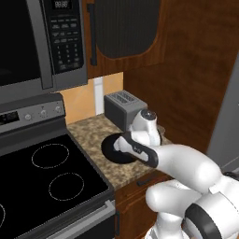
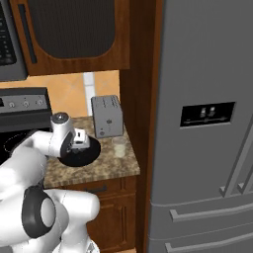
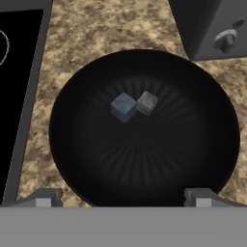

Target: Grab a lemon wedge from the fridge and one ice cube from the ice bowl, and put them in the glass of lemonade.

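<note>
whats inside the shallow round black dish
Two small translucent cubes, one bluish and one grey, sit touching near the middle of the black dish. Its nearest rim is cut off from the hand view.

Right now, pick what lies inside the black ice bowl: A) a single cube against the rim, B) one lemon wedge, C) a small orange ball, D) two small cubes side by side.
D: the hand view shows two small cubes touching near the middle of the ice bowl, one bluish, one grey.
</note>
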Available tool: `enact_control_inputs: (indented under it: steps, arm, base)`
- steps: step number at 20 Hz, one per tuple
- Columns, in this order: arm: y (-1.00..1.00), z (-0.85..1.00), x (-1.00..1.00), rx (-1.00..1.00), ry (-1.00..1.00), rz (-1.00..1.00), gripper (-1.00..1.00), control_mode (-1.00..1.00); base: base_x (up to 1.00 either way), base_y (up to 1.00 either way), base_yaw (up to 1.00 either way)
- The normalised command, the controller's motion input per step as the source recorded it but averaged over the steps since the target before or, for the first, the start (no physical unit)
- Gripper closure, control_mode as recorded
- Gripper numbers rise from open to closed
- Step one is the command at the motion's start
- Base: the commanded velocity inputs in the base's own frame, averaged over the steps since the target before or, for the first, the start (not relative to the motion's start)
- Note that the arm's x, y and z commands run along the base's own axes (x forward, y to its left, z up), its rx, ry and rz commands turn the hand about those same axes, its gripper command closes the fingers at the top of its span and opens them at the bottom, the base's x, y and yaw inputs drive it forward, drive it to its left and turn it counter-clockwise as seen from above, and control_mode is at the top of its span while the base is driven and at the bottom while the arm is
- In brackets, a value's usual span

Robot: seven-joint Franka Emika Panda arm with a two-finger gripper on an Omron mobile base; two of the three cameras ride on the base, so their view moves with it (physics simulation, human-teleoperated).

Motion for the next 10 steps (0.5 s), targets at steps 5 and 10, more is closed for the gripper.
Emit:
enact_control_inputs:
  steps: [5,10]
  arm:
    - [0.09,-0.29,0.29,0.0,-0.02,0.0,-1.0,-1.0]
    - [0.18,-0.23,0.28,0.0,0.0,0.0,-1.0,-1.0]
  base:
    - [0.0,0.0,0.0]
    - [0.0,0.0,0.0]
